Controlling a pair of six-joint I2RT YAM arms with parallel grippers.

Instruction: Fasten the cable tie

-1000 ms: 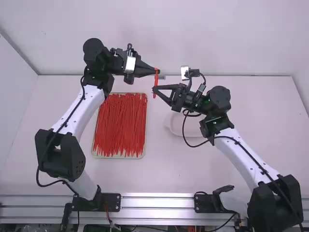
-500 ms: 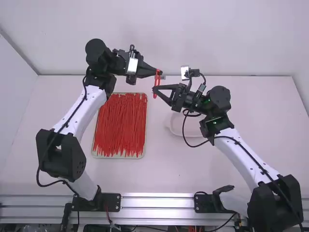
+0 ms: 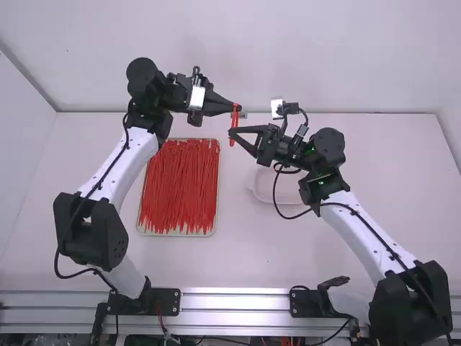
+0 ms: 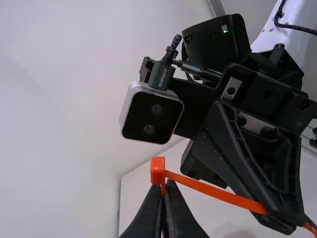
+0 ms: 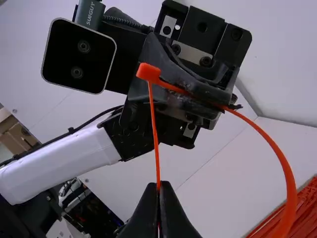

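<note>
A red cable tie (image 3: 233, 124) hangs in the air above the table's far middle, held between both grippers. My left gripper (image 3: 236, 110) is shut on it just below its square head (image 4: 157, 170), and the strap (image 4: 218, 193) runs off toward the right arm. Just below and in front, my right gripper (image 3: 230, 132) is shut on the thin tail (image 5: 154, 139), which points up at the head (image 5: 147, 72). The strap bends round in a wide loop (image 5: 285, 158) past the left gripper's fingers (image 5: 198, 96).
A flat tray (image 3: 217, 189) with dozens of loose red cable ties (image 3: 180, 184) lies under the left arm. A pale white dish (image 3: 258, 192) sits on the table beneath the right arm's wrist.
The left gripper has edged slightly to the right with the tie's head. The right gripper has hardly moved.
</note>
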